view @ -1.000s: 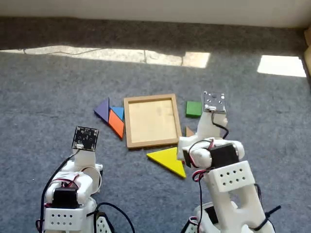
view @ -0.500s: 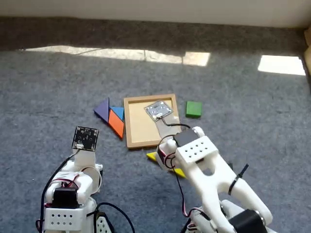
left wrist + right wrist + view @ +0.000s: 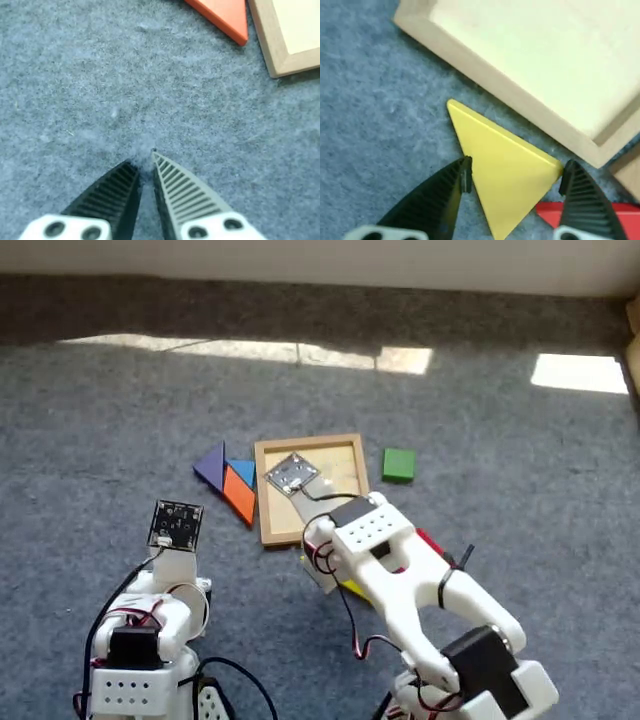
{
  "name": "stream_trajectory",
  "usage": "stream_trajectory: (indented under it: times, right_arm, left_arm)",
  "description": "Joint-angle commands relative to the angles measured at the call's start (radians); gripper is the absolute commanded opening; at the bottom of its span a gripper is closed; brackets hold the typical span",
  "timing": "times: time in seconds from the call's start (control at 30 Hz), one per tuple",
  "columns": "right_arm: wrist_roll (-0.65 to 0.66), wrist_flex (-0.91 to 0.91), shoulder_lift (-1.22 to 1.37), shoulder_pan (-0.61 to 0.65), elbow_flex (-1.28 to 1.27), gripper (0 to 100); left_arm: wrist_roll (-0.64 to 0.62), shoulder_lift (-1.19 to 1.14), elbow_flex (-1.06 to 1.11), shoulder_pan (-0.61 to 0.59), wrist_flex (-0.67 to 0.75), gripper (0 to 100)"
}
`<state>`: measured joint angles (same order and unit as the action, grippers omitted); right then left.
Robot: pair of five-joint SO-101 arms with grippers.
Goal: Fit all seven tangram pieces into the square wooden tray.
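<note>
A blue-grey, short-pile carpet (image 3: 120, 420) covers the whole floor, and a pale, plain wall (image 3: 300, 258) runs along its far edge above a darker shaded band of carpet (image 3: 300, 305). Bright patches of sunlight fall on the carpet, a long streak (image 3: 250, 352) near the wall and a squarer patch (image 3: 585, 375) beside it. At the edge next to that patch sits a tan shape (image 3: 634, 340), possibly furniture.

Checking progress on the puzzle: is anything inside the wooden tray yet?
No piece shows inside the tray; its visible floor is bare wood. The right arm covers part of it in the high view, so that patch cannot be judged.
</note>
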<state>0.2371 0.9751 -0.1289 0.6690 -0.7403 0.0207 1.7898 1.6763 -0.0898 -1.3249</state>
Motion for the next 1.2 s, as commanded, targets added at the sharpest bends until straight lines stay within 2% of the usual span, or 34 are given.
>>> stream_trajectory:
  times: [0.0, 0.4, 0.63, 0.77, 0.97, 1.17]
  right_arm:
    - [-0.026, -0.015, 0.077, -0.002, 0.094, 28.2]
    - [-0.031, 0.067, 0.154, -0.007, 0.122, 28.3]
    - [-0.031, 0.128, 0.156, 0.008, 0.122, 40.3]
    - [-0.031, 0.127, 0.156, 0.019, 0.12, 40.0]
    - [-0.026, 0.125, 0.156, 0.016, 0.122, 33.4]
    - [-0.025, 0.068, 0.156, 0.004, 0.122, 33.2]
  left_arm:
    - [0.003, 0.022, 0.021, -0.008, -0.003, 1]
    - [0.003, 0.022, 0.021, -0.008, -0.003, 1]
    - [0.003, 0.022, 0.021, -0.008, -0.003, 1]
    - [0.003, 0.022, 0.021, -0.008, -0.003, 1]
    - [0.003, 0.022, 0.021, -0.008, -0.003, 1]
    - [0.003, 0.022, 0.021, -0.008, -0.003, 1]
